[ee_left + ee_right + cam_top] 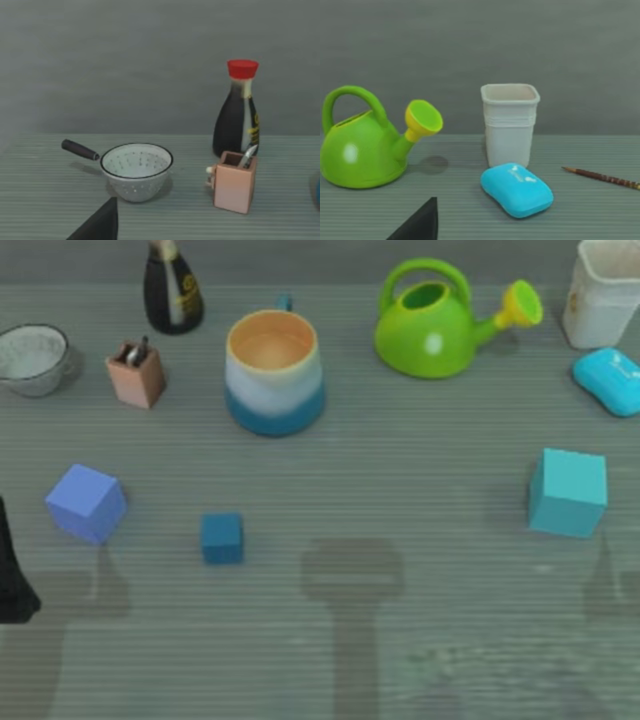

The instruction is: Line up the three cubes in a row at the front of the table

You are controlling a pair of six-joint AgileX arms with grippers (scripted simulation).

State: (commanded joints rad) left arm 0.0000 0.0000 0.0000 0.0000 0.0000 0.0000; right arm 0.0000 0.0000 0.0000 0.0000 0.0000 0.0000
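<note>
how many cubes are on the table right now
3, all seen in the top view: the periwinkle cube near the left edge, the small dark blue cube to its right, and the turquoise cube near the right edge. None seems hidden.

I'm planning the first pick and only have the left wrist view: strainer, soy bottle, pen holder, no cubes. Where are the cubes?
Observer: The top view shows the periwinkle cube on the left side of the table, nearer the front than the pen holder.
Operator: And the dark blue one?
Observer: The small dark blue cube lies to the right of the periwinkle one, apart from it.
Operator: The third?
Observer: The turquoise cube is far over on the right, in front of the sky-blue soap bar.
</note>
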